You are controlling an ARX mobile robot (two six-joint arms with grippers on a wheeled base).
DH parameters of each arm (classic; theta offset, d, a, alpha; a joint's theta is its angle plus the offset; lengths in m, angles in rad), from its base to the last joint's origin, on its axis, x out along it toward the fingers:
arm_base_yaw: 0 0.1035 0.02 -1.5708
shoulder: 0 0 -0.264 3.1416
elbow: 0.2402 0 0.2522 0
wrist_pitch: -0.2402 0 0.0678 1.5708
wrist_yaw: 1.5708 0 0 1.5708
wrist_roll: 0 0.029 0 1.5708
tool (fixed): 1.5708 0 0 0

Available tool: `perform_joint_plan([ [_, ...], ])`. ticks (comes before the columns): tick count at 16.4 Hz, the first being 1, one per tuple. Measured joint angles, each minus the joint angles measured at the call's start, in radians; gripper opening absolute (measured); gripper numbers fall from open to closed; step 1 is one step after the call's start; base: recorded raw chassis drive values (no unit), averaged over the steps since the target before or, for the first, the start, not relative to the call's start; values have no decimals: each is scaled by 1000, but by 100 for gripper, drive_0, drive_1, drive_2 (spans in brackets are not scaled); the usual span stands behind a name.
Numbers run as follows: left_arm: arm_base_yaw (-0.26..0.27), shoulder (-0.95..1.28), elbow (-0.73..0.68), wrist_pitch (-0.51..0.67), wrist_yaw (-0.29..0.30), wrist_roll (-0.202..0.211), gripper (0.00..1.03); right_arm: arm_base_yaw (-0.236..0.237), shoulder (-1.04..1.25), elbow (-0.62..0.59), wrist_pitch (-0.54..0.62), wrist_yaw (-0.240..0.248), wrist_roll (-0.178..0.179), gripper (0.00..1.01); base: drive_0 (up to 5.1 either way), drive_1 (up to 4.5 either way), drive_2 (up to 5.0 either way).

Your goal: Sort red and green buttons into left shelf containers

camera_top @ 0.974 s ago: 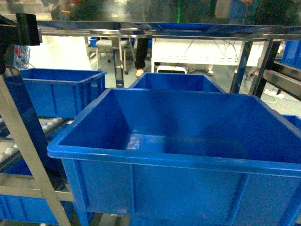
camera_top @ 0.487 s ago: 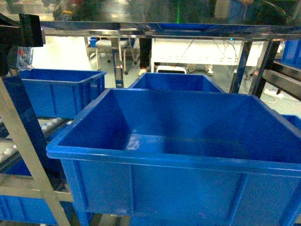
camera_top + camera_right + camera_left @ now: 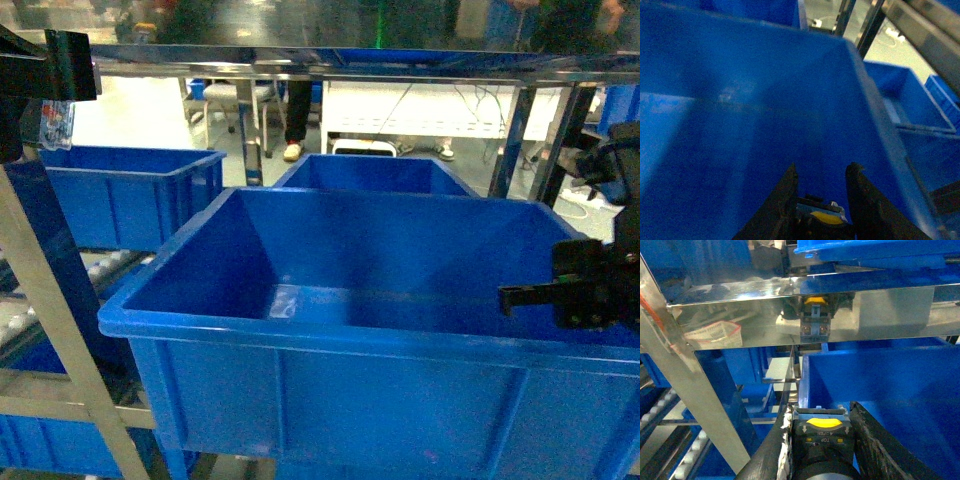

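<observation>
In the left wrist view my left gripper (image 3: 822, 410) is shut on a dark-bodied push-button (image 3: 822, 440) with a yellow tab; its cap colour is hidden. It hangs beside the near corner of a bright-blue tote (image 3: 890, 380), under a steel shelf beam. My right gripper (image 3: 823, 170) is shut on another button (image 3: 822, 215), with a blue block and yellow tab and its cap hidden. It hovers inside the big blue tote (image 3: 765, 75). In the head view that right gripper (image 3: 520, 292) reaches in over the right side of the front tote (image 3: 350, 335). The left gripper does not show there.
More blue totes stand at the left (image 3: 130, 165) and behind the front one (image 3: 375, 165). A steel shelf beam (image 3: 330, 62) crosses overhead, and a slanted steel upright (image 3: 60, 330) and roller track (image 3: 30, 310) are at the left. Another tote (image 3: 910, 95) sits to the right.
The right gripper has come into the head view from the right and now reaches over the front tote's right side. The totes have not moved.
</observation>
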Motion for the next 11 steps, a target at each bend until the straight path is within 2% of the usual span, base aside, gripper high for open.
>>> perform_joint_plan([
  [1,0,0,0,0,0,0,28,3,26,31,-46,-5,19,27,0,0,0],
  [2,0,0,0,0,0,0,28,12,53,71,-101,-7,63,27,0,0,0],
  [3,0,0,0,0,0,0,28,17,65,98,-136,-7,91,27,0,0,0],
  [5,0,0,0,0,0,0,28,36,80,177,-220,3,181,27,0,0,0],
  [6,0,0,0,0,0,0,28,51,79,206,-275,4,238,27,0,0,0],
  [8,0,0,0,0,0,0,28,79,73,227,-371,-3,312,27,0,0,0],
  [9,0,0,0,0,0,0,28,87,73,232,-412,-1,343,36,0,0,0],
  [11,0,0,0,0,0,0,28,87,63,231,-414,5,387,58,0,0,0],
])
